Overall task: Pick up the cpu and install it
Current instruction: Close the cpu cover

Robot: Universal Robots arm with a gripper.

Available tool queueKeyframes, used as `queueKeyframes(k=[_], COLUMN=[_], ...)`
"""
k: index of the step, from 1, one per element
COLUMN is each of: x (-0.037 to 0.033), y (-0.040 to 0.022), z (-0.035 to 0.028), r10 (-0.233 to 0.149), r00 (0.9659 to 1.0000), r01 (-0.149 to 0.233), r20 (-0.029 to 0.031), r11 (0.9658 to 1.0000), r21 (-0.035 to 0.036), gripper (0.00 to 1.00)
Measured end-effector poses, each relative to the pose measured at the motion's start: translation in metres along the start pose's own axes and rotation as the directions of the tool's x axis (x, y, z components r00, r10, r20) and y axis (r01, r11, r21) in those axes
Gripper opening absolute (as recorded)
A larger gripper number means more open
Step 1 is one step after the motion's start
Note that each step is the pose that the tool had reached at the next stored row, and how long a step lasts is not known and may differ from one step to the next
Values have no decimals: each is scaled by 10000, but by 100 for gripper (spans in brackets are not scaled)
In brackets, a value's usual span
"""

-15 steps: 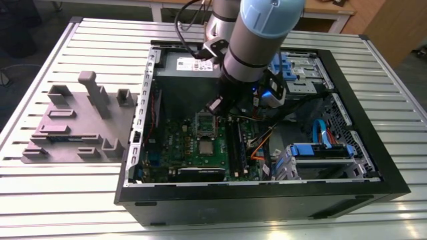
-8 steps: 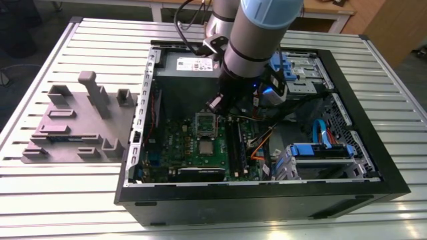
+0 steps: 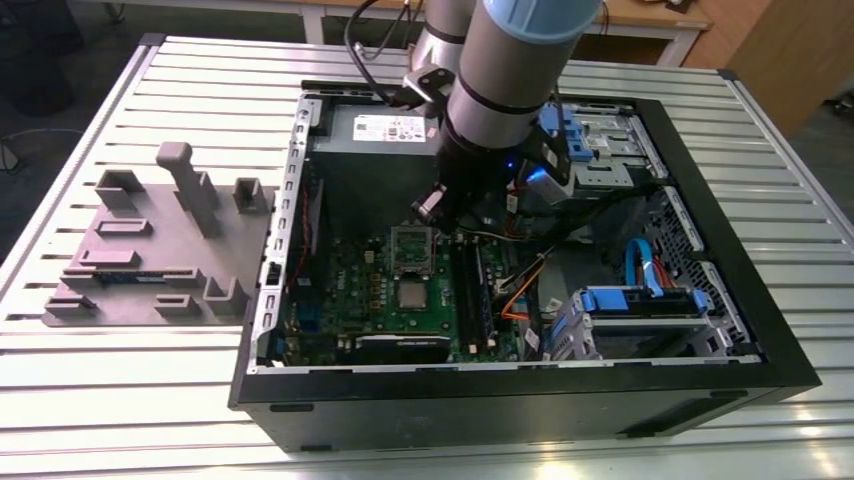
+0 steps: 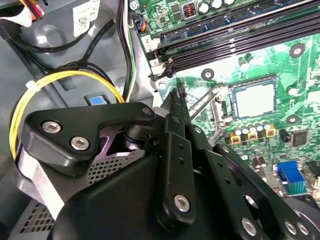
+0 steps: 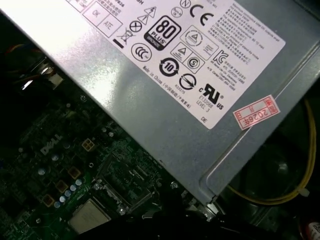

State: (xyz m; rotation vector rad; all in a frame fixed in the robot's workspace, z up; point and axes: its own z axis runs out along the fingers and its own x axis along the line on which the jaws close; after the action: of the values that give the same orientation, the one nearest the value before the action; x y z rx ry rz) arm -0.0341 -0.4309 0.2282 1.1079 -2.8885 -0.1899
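Cpu lies flat in socket on green motherboard, metal top showing; also seen in exterior view and first wrist view. Hinged retention frame stands open just beside cpu. Gripper above cpu, apart from it, fingers together, empty. Grey power supply near cpu, inside open computer case on desk.

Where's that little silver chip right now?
The silver chip lies flat on the green circuit board inside the open computer case, just in front of the hinged metal frame in the exterior view.
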Motion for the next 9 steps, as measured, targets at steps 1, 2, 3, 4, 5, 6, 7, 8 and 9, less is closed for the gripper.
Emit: queueKeyframes(k=[1,2,3,4,5,6,7,8,9], x=[1,1,2,4,5,6,7,9,10], y=[3,5,8,11,14,16,18,20,22], z=[-5,-12,-20,-26,-32,-37,-44,-49,-51], r10=[-50,-97,-143,-190,-242,-281,-309,-334,-361], r00=[10000,9999,9999,9998,9997,9996,9995,9994,9993], r01=[50,97,143,190,242,281,310,335,361], r20=[-14,-24,-31,-38,-44,-49,-54,-57,-58], r11=[10000,10000,9999,9998,9997,9996,9995,9994,9993], r21=[8,13,15,15,14,13,14,14,12], gripper=[10,10,10,10,10,10,10,10,10])
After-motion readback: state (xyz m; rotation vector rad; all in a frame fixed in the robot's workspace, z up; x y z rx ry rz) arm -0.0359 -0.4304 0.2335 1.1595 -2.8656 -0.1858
